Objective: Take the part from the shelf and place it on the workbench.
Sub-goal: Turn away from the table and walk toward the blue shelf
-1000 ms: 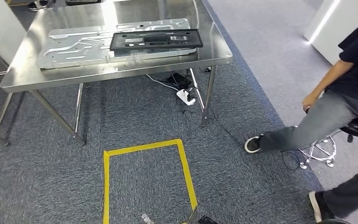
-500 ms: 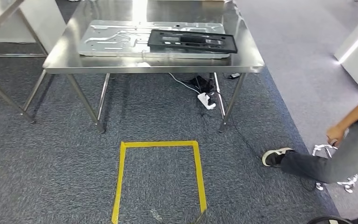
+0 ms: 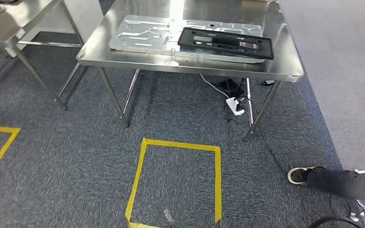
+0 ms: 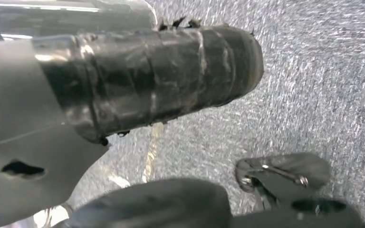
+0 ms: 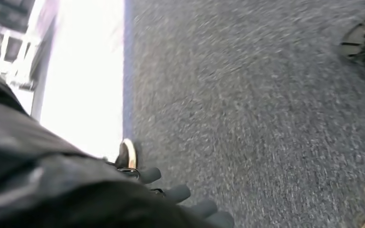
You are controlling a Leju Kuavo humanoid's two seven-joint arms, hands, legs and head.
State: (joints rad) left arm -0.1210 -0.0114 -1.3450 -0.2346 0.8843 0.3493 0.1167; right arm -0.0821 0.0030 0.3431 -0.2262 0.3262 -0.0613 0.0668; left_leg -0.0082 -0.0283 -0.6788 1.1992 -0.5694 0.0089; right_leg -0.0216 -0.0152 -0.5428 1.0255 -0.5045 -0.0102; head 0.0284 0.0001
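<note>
A black rectangular frame part (image 3: 225,42) lies on a silver sheet-metal plate (image 3: 142,35) on the steel workbench (image 3: 123,59), a few steps ahead of me. In the left wrist view my left hand (image 4: 123,95) hangs over the carpet. Its taped thumb is apart from the dark fingers (image 4: 171,206), and nothing sits between them. In the right wrist view my right hand (image 5: 76,199) also hangs over the carpet, fingertips (image 5: 177,192) spread and holding nothing.
A yellow tape square (image 3: 180,144) marks the carpet in front of the bench. A second steel table (image 3: 14,28) stands at the far left, with more yellow tape (image 3: 0,152) below it. A power strip (image 3: 235,105) and cables lie under the bench. A person's shoe (image 3: 300,175) and leg are at the right.
My view has turned left, so the bench and tape square have slid right in the picture. Most of the person has left the frame. A second table has come in at the left.
</note>
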